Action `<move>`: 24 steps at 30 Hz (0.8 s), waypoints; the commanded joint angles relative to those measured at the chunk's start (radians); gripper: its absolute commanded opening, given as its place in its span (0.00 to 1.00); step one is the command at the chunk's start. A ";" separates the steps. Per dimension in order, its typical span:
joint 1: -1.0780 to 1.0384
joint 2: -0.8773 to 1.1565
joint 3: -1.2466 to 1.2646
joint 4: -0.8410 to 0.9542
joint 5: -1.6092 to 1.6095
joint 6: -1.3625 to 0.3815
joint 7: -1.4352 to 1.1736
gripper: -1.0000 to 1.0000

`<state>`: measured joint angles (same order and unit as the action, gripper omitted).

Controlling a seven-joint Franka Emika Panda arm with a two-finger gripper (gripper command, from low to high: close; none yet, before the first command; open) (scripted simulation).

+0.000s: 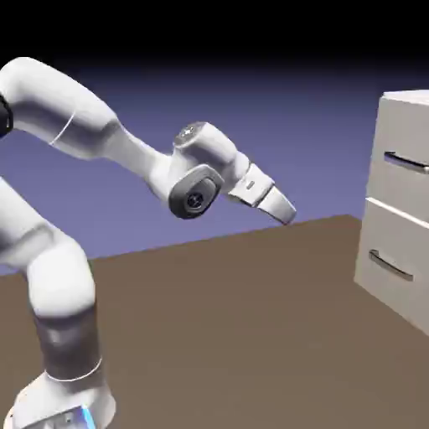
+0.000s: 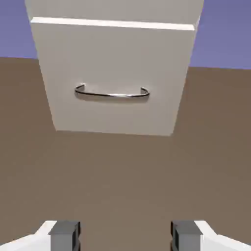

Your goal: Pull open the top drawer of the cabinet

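The off-white cabinet [image 1: 400, 218] stands at the exterior view's right edge, on the brown table. Its top drawer [image 1: 404, 180] carries a thin grey bar handle [image 1: 407, 162]. My gripper [image 1: 286, 212] hangs in the air well to the left of the cabinet, tilted downward toward it and touching nothing. In the hand view, my gripper [image 2: 125, 238] is open, with bare table between the grey fingertips [image 2: 64, 235]. That view shows the lower drawer [image 2: 115, 63] and its handle [image 2: 112, 93] in its upper part. Only a strip of the top drawer [image 2: 112, 9] shows above the seam.
The lower drawer [image 1: 392, 272] with the same kind of handle [image 1: 390, 266] sits under the top one. Brown table [image 1: 235, 335] stretches between my arm's base at lower left and the cabinet.
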<state>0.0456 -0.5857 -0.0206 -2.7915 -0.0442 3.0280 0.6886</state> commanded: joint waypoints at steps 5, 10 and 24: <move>0.139 -0.065 -0.086 0.077 -0.183 -0.037 -0.218 0.50; 0.279 -0.130 -0.171 0.153 -0.366 -0.074 -0.435 0.50; 0.669 -0.312 -0.411 0.368 -0.878 -0.179 -1.044 0.50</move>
<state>0.7143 -0.8979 -0.4311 -2.4231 -0.9225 2.8493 -0.3552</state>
